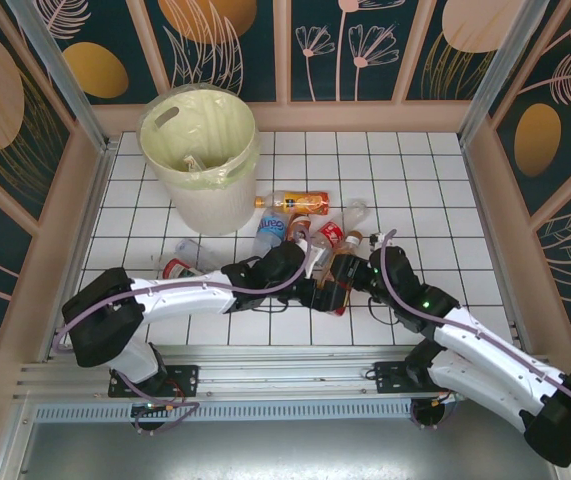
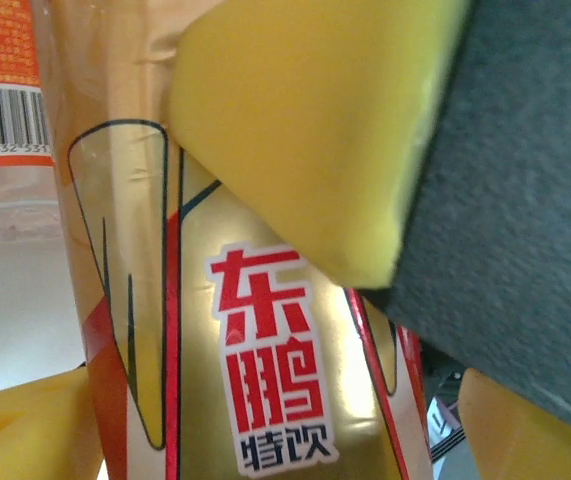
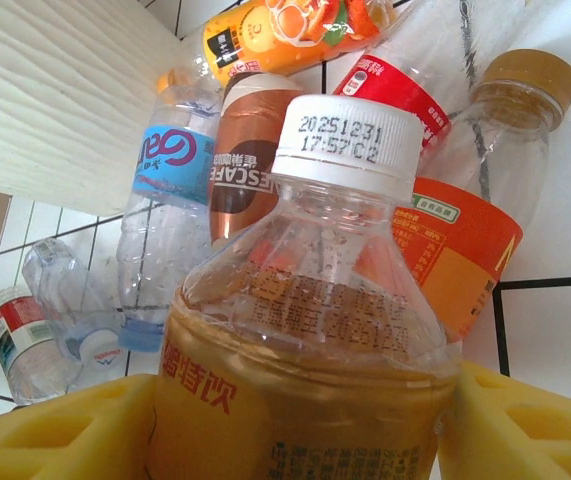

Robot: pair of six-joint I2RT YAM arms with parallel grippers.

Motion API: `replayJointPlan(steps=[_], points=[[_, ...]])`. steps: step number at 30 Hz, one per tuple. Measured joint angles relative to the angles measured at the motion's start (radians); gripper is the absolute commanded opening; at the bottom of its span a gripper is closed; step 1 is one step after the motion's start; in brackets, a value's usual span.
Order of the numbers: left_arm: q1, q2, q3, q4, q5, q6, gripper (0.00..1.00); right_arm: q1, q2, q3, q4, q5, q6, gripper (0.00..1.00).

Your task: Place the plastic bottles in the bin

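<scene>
right gripper: yellow pads pressed against either side of gold-label bottle, a firm hold; white cap at the top of the right wrist view, amber liquid up to the shoulder.

left gripper: extended from the left to the same bottle. in the left wrist view, gold label with red characters between upper pad and lower pad, jaws apart; contact with the label unclear, so gripping or not impossible to tell.

both grippers just beside each other near the middle of white tiled table, at the near edge of the bottle cluster.

behind the held bottle, on the tiles: blue-label bottle, brown coffee-label bottle, red-label bottle, orange-label bottle with brown cap, and orange juice bottle farthest back.

left of the cluster and apart from it: clear bottle and red-and-green-label bottle.

bin: far left of the table, upright, lined with translucent bag, near the cap end of the orange juice bottle and well apart from both grippers.
</scene>
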Motion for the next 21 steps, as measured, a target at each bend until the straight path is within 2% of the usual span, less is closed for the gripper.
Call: replayJointPlan(steps=[5, 12, 16, 21], points=[[-0.006, 0.016, 0.011, -0.002, -0.014, -0.008, 0.61, 0.0, -0.016, 0.0, -0.016, 0.018, -0.01, 0.67], [-0.01, 0.027, 0.017, -0.002, -0.014, -0.01, 0.54, 0.0, -0.024, 0.0, -0.031, 0.025, -0.01, 0.69], [-0.011, 0.027, 0.019, -0.002, -0.015, -0.01, 0.53, 0.0, -0.029, 0.0, -0.034, 0.026, -0.015, 0.84], [-0.014, 0.027, 0.024, -0.013, -0.032, -0.009, 0.54, 0.0, -0.057, 0.0, -0.038, 0.025, -0.02, 0.93]])
